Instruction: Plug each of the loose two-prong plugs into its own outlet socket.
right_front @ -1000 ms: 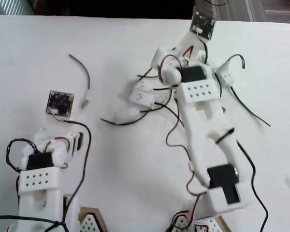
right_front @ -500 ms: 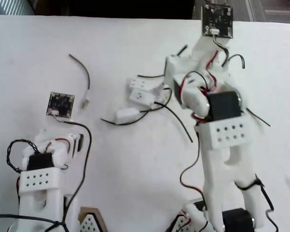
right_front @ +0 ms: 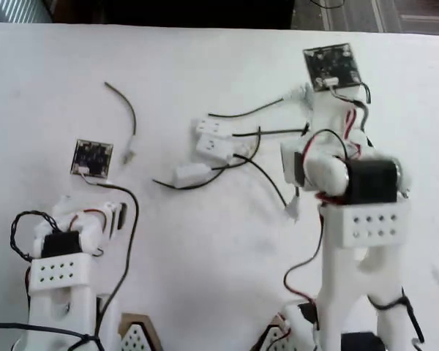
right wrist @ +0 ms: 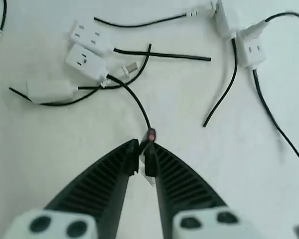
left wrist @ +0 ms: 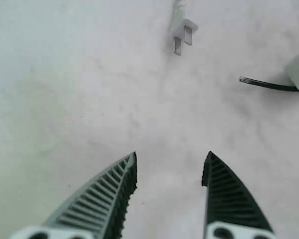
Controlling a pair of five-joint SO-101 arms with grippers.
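My right gripper [right wrist: 143, 149] is shut on a small white two-prong plug [right_front: 292, 211] at the end of a black cord [right wrist: 132, 102]. Another cord runs back to two white outlet sockets [right wrist: 92, 35] [right wrist: 84, 59] lying side by side. In the high view these sockets [right_front: 214, 137] lie at mid-table, left of the right gripper [right_front: 294, 197]. My left gripper [left wrist: 172, 157] is open over bare table, a good way short of a loose white plug [left wrist: 182, 30]. That plug [right_front: 129, 155] has a thin grey cord curling away.
A white block [right_front: 192, 174] with black leads lies near the two sockets. Two more white sockets [right wrist: 222, 15] [right wrist: 251, 50] lie farther off, one with a plug in it. Black cords [right wrist: 162, 54] cross the middle. The left arm [right_front: 58, 263] stands at the near left.
The right arm has drawn back from the sockets toward the near side and to the right, bringing the black-corded plug with it. The left arm has not moved.
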